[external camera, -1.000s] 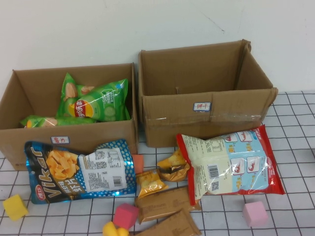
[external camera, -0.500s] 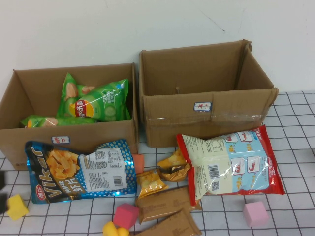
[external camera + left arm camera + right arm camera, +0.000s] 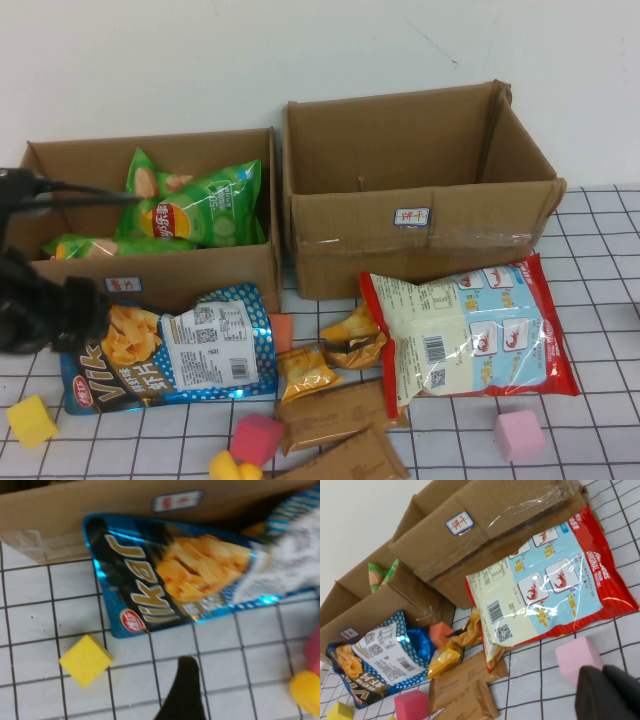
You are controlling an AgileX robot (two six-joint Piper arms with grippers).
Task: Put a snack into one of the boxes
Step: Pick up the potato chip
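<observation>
left gripper (image 3: 45,310): in high view at table's left edge, dark and blurred, over the left end of the blue Vikar bag (image 3: 165,345). Wrist view shows one dark finger (image 3: 184,690) above the grid cloth (image 3: 30,625), near the bag's corner; 2nd finger out of shot. Can't tell from the shots how far apart the jaws stand. Nothing seen in its hold.
right gripper (image 3: 607,692): not in high view. Own cam shows only a dark body part at the frame corner, just beside the pink cube (image 3: 577,659). Jaws shut, nothing seen held.
low box (image 3: 140,235): robot's left, back of table, flaps open, white label on front. Holds green Lay's bag (image 3: 195,205) leaning on the rear wall + a 2nd green bag (image 3: 95,246) lying low at the front-left inside.
tall box (image 3: 415,190): right of low box, just beside it, clear tape on front, white label. Inside looks bare cardboard.
Vikar bag: flat on cloth, in front of low box, top edge touching the box front.
red shrimp-cracker bag (image 3: 470,330): flat, in front of tall box, back side up w/ barcode.
small orange packs (image 3: 325,355): two, btwn the big bags.
brown wrappers (image 3: 335,430): two, near front edge, under the orange packs.
foam cubes: yellow cube (image 3: 30,420) front-left, near the Vikar bag corner; magenta cube (image 3: 255,438) front-centre; pink cube front-right.
</observation>
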